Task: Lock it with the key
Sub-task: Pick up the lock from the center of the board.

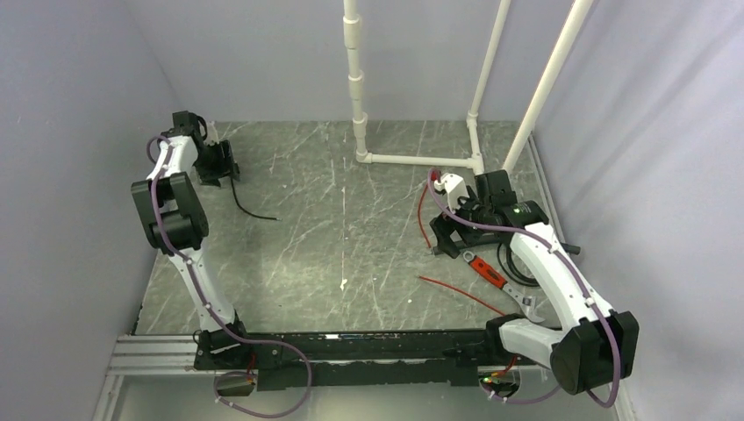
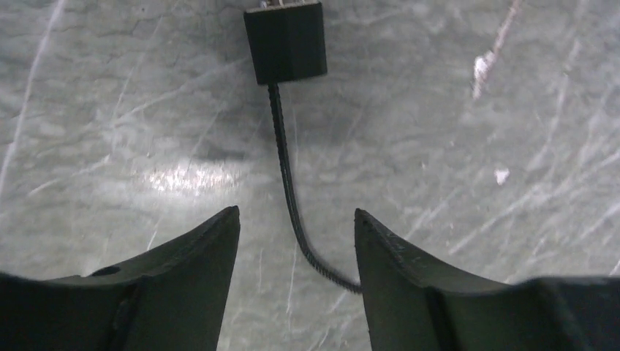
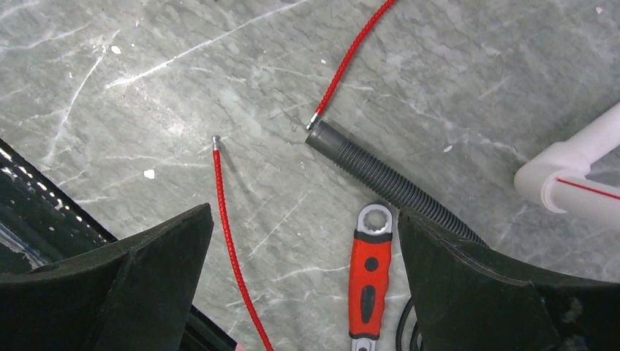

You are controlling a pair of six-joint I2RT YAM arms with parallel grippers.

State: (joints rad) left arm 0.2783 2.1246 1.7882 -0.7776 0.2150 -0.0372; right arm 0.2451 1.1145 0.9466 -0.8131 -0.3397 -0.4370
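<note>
A black block-shaped lock body (image 2: 285, 42) lies on the grey marble table, with a black braided cable (image 2: 289, 190) running from it toward my left gripper (image 2: 296, 219). That gripper is open and empty, and the cable passes between its fingers and under the right one. In the top view the left gripper (image 1: 216, 167) is at the far left, with the cable (image 1: 254, 210) trailing right. My right gripper (image 3: 303, 219) is open and empty above the table at the right (image 1: 447, 232). I see no key in any view.
Two red cables (image 3: 227, 227) (image 3: 351, 51), a grey corrugated hose (image 3: 380, 175) and a red-handled wrench (image 3: 369, 278) lie under the right gripper. A white pipe frame (image 1: 421, 160) stands at the back. Walls close in on both sides.
</note>
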